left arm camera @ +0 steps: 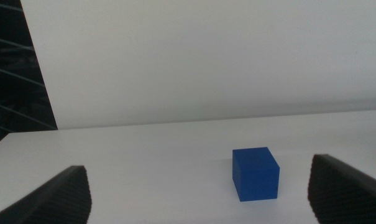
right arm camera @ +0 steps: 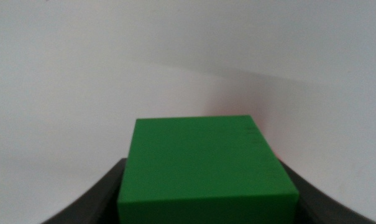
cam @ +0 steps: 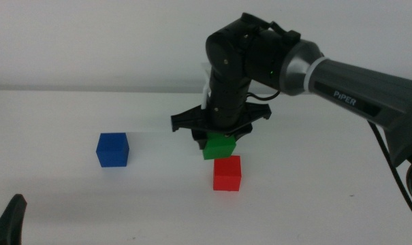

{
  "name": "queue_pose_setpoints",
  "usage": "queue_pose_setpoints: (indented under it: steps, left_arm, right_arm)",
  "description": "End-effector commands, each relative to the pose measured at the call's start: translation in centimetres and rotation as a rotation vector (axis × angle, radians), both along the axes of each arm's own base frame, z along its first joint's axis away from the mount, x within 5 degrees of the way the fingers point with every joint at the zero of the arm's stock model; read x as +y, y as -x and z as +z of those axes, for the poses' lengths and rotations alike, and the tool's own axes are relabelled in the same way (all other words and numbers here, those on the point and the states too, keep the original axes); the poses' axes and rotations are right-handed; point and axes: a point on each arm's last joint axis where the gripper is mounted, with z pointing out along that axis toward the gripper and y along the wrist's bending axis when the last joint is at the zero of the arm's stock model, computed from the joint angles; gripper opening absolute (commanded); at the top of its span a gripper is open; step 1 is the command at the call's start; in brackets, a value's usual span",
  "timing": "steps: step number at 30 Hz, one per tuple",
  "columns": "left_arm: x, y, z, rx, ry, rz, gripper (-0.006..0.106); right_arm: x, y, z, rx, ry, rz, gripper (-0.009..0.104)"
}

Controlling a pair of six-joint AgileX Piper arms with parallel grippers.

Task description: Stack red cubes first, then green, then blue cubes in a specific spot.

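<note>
On my middle view the small matte bright-green cube (cam: pixel 218 146) hangs clear of the white tabletop (cam: pixel 314 190), pinched between the dark jaws of the right gripper (cam: pixel 217 141), which are closed snugly against its two sides; the right wrist view shows the same cube (right arm camera: pixel 203 162) filling the gap between them. It sits just above and slightly behind the small matte bright-red cube (cam: pixel 227 173), which rests on the table near the middle. The small deep-blue cube (cam: pixel 112 149) stands well apart, off to the left. My left gripper (left arm camera: pixel 200 193) waits raised at the near left corner, jaws spread wide and holding nothing, facing the blue cube (left arm camera: pixel 255 173).
</note>
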Motion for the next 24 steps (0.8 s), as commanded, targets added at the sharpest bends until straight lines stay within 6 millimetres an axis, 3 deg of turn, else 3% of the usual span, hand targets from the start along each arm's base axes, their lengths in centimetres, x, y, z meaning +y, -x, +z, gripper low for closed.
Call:
queue_pose_setpoints:
  steps: [1,4,15,24]
  left_arm:
    - [0.0,0.1,-1.0,-0.01,0.006,-0.001,0.094]
    - [0.0,0.1,-1.0,-0.01,0.006,-0.001,0.094]
    - [0.0,0.1,-1.0,-0.01,0.006,-0.001,0.094]
    - [0.0,0.1,-1.0,-0.01,0.006,-0.001,0.094]
  right_arm:
    - [-0.3,1.3,-0.4,0.09,0.069,-0.025,0.024]
    - [-0.5,1.7,-0.7,0.095,0.09,-0.043,0.024]
    - [-1.8,2.5,2.6,0.008,0.094,-0.057,0.024]
    - [-1.3,2.5,1.4,0.039,0.071,-0.044,0.024]
